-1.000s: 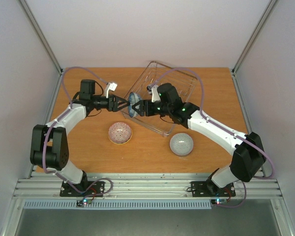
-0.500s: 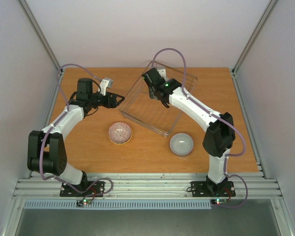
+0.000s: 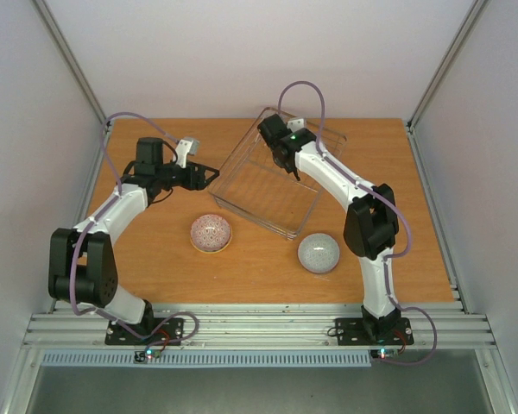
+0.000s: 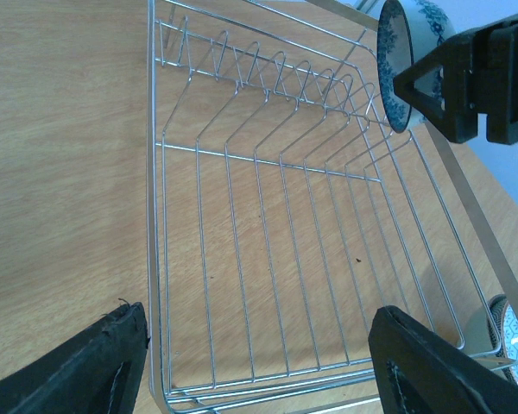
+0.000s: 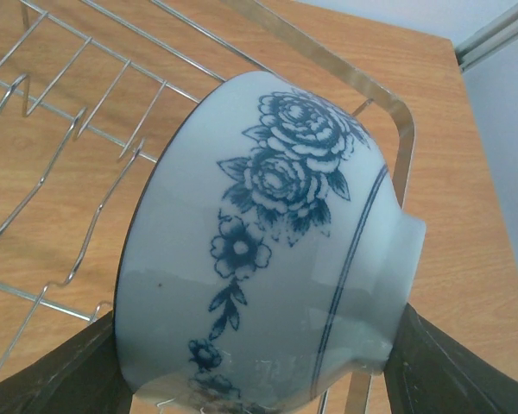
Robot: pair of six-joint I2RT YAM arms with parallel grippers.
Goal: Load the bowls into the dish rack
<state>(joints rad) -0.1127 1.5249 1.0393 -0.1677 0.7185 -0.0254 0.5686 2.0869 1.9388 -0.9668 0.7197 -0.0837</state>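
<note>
wood-grain tabletop is carrying the dish rack, thin shiny wire with zigzag tines. right gripper is clamping the glossy blue-and-white bowl on edge above the far tines; easing it down rim-first between two tines seems wisest. left gripper is gaping wide, holding nothing. pink bowl and grey bowl are sitting just outside the rack.

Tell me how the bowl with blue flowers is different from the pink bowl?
The blue-flowered bowl is white with blue flowers; the pink bowl is pink-patterned with a tan edge. The blue-flowered bowl is held up by the right gripper, tipped sideways over the dish rack; the pink bowl sits on the table outside the rack, untouched. Both are small and round.
</note>
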